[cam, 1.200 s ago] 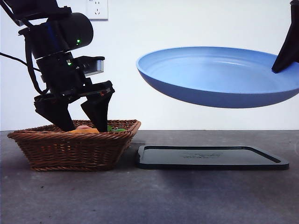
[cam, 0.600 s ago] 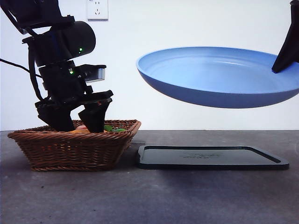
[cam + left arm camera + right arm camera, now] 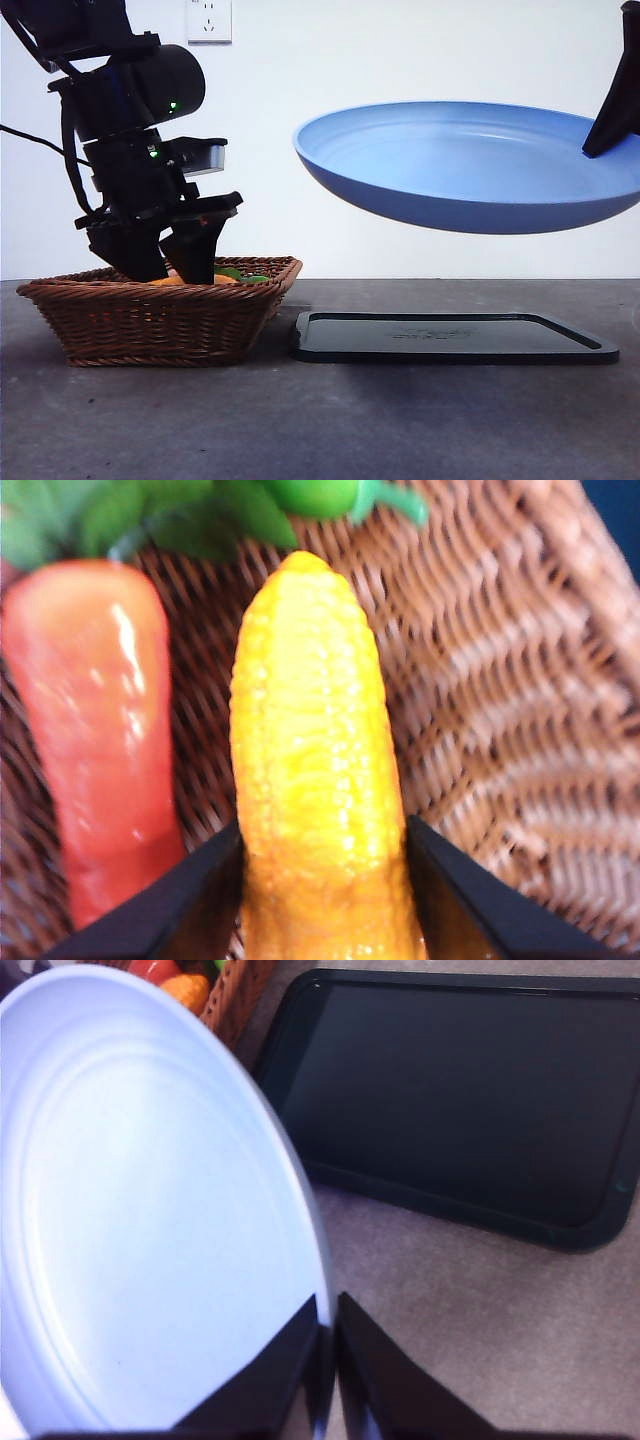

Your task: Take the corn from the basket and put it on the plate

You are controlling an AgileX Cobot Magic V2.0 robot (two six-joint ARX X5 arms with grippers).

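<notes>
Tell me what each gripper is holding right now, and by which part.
The left gripper clamps the bumpy yellow corn cob near one end, inside the brown wicker basket. The right gripper pinches the round light-blue plastic plate by its rim, in the air.

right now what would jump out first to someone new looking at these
The big blue plate hanging in mid-air above the black tray, pinched at its rim by the right hand. Next, the left hand down in the basket, its jaws closed on the yellow corn.
</notes>
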